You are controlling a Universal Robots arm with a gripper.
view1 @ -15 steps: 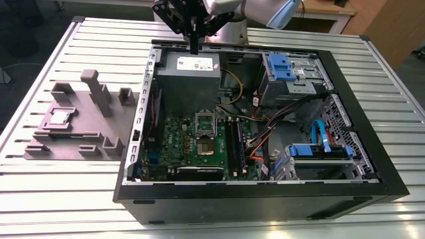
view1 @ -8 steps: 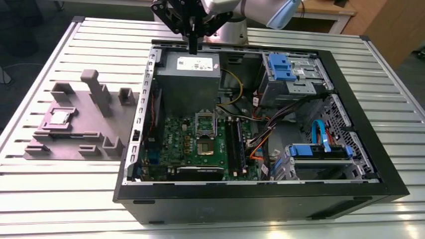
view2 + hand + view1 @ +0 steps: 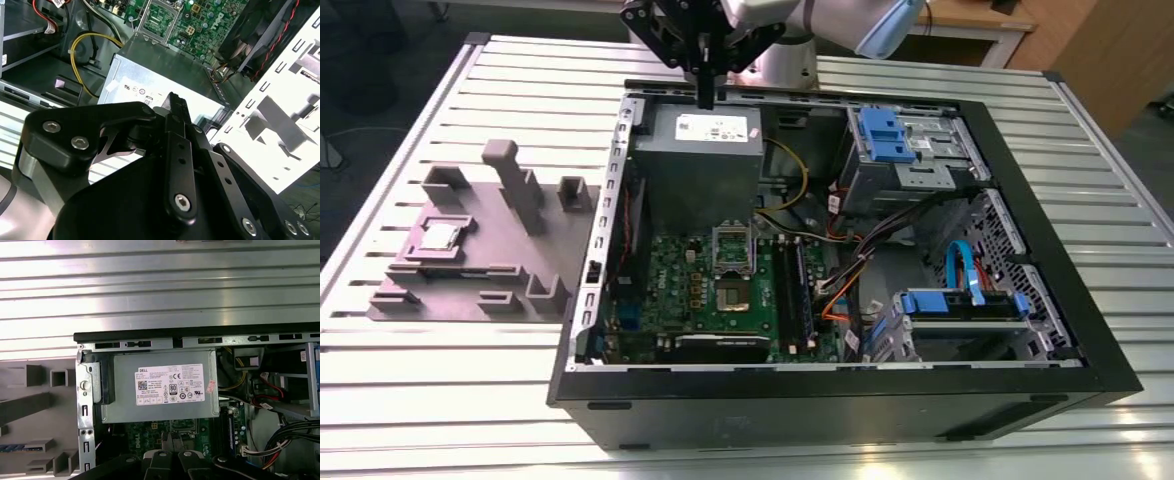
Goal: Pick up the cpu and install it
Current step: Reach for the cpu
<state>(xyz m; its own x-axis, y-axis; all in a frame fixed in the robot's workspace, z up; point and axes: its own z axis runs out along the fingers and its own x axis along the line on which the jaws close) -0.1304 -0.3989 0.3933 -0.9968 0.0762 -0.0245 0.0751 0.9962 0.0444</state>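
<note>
cpu (image 3: pixel 440 236), exterior view: lies flat in a recess of the purple-grey tray (image 3: pixel 467 290), outside the computer case (image 3: pixel 854 400), on the exterior view's left of it. Gripper (image 3: pixel 707 98) hangs over the case's far wall, above the grey power supply (image 3: pixel 700 165) and well apart from the cpu. Its fingers are together and hold nothing.

Second wrist view: black fingers (image 3: pixel 177 115) are closed on each other and point at the power supply (image 3: pixel 165 65) inside the case. The green motherboard (image 3: pixel 200 20) lies beyond it.

First wrist view: gripper (image 3: pixel 170 442) is over the power supply (image 3: pixel 160 407). The tray (image 3: pixel 30 425) lies outside the case wall (image 3: pixel 82 405).
</note>
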